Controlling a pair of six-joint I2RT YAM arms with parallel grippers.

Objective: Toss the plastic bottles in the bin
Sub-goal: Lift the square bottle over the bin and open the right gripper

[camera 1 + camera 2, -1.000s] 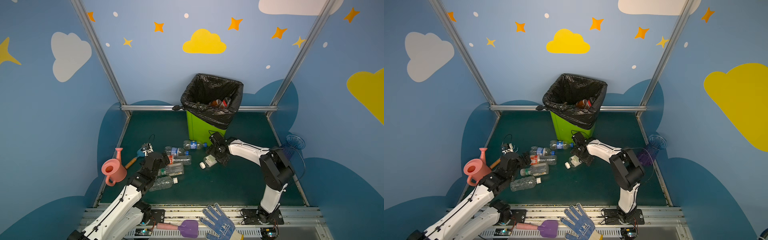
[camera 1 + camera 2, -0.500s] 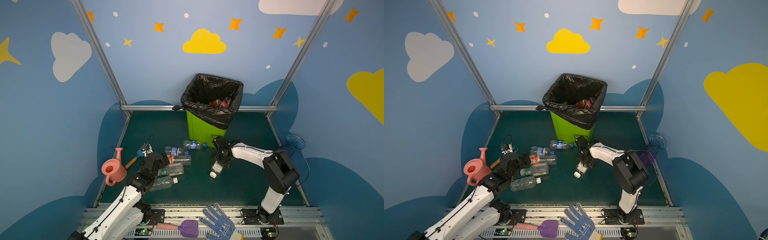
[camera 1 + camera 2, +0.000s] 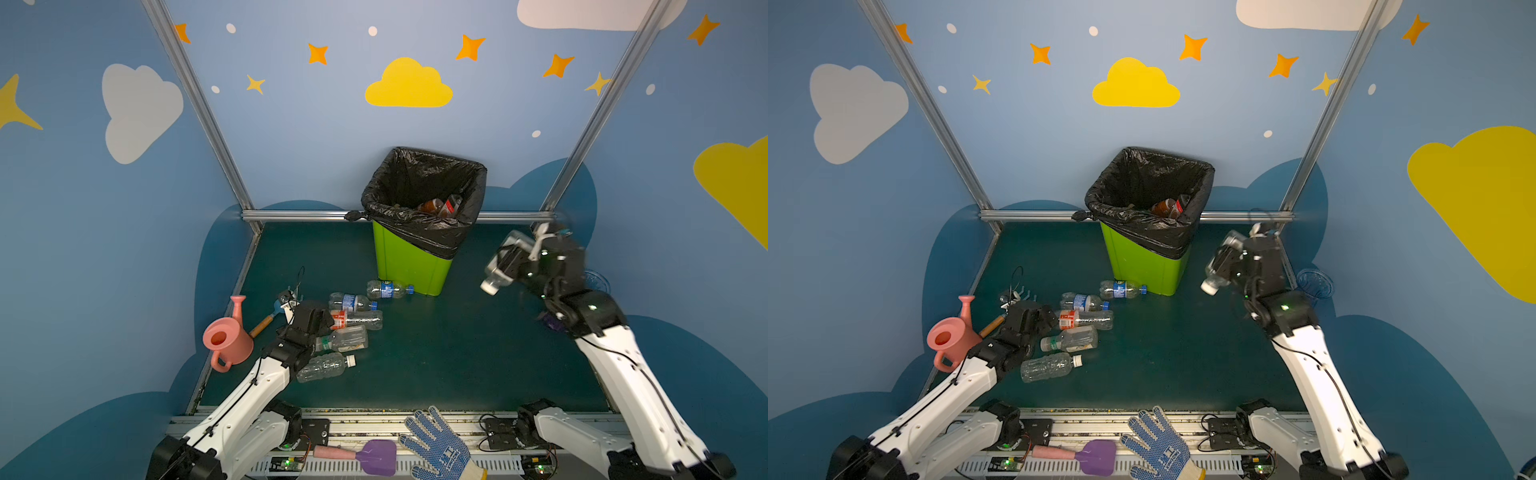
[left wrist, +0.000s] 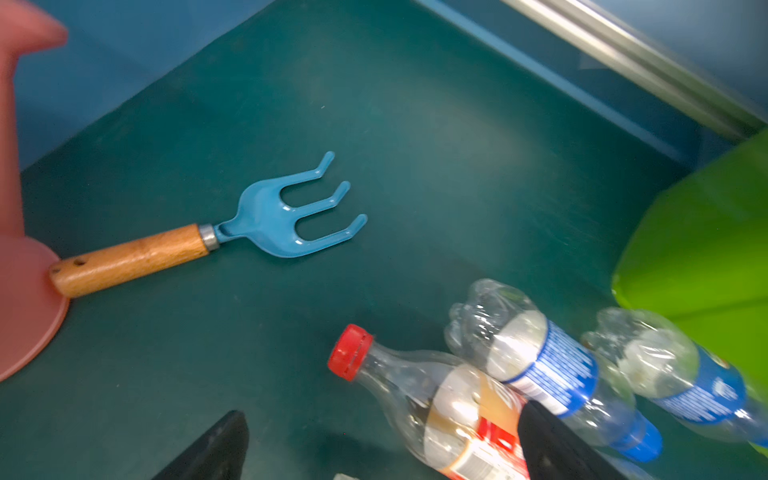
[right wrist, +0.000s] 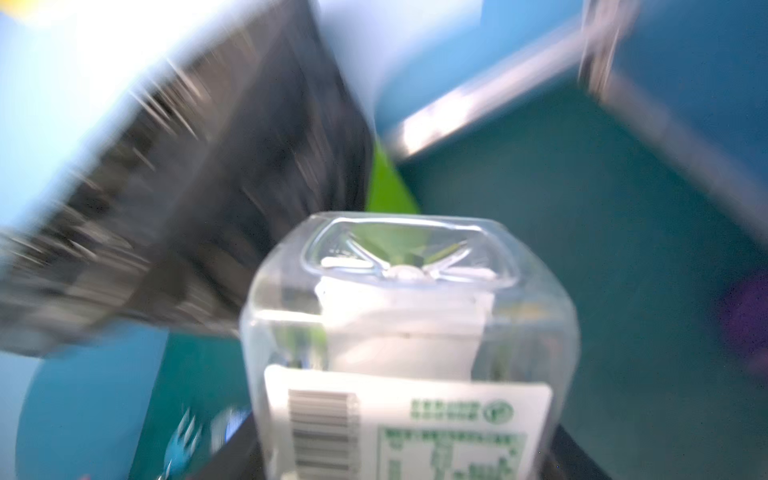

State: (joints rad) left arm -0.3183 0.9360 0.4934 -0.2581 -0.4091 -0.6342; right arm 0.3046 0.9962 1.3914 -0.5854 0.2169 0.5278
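Observation:
The lime-green bin [image 3: 411,266] with its black bag stands at the back, and a brown bottle [image 3: 432,205] lies inside. My right gripper [image 3: 515,266] hangs in the air to the right of the bin, shut on a clear white-labelled bottle [image 3: 500,266] [image 5: 409,332]. The bin's bag [image 5: 208,187] shows blurred beyond that bottle. Several plastic bottles lie on the floor at left, among them a red-labelled one [image 3: 357,319] and a blue-labelled one [image 3: 388,289]. My left gripper [image 4: 382,419] is open low over the red-capped bottle [image 4: 436,399].
A pink watering can [image 3: 226,338] and a blue hand rake [image 4: 286,216] lie left of the bottles. A purple spade [image 3: 374,457] and a dotted glove [image 3: 440,449] rest on the front rail. A blue-purple vase [image 3: 1314,284] stands behind the right arm.
My right gripper closed on the white-labelled bottle on the floor and lifted it up and to the right of the bin. The left arm shifted a little.

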